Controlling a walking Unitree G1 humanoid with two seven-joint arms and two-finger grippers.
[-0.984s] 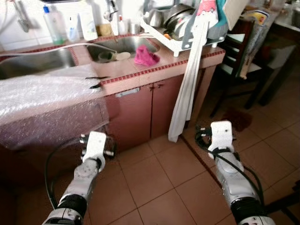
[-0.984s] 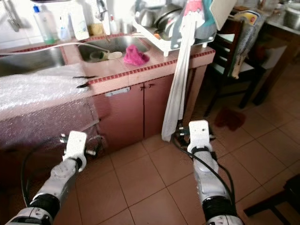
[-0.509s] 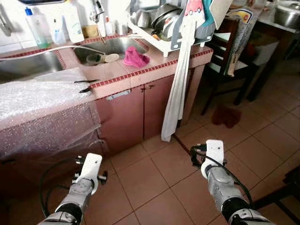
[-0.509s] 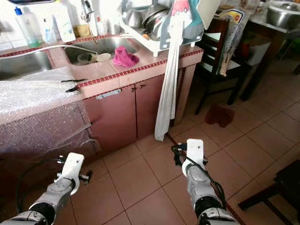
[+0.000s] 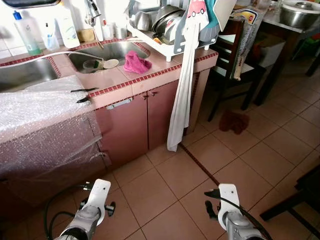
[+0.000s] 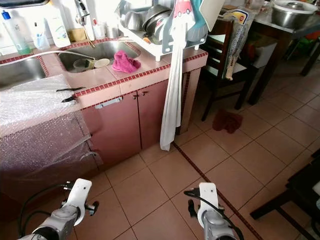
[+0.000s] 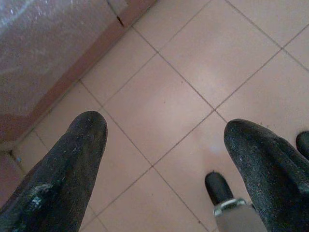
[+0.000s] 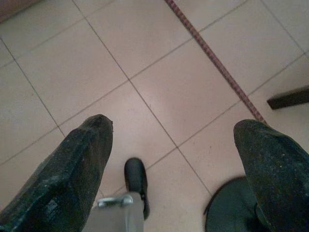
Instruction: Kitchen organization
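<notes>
While both arms hang low over the tiled floor (image 5: 240, 155), the left gripper (image 7: 164, 159) and right gripper (image 8: 174, 159) are spread wide, holding nothing. Ahead stands the counter (image 5: 135, 80) with two sinks, one pink cloth (image 5: 136, 62) beside the nearer sink (image 5: 107, 50), a dish rack (image 5: 165, 30), bubble wrap (image 5: 40, 110), and a hanging towel (image 5: 181, 90) draped before the cabinet doors (image 5: 145, 120).

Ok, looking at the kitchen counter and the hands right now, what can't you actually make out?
- Counter under the bubble wrap: covered by the sheet, eye views.
- Bottles behind the sink: labels too small to read.
- Dish rack: the hanging cloth hides part of its contents.
- Left hand and right hand: both open over floor tiles; in the eye views the lower edge cuts off the arms.
</notes>
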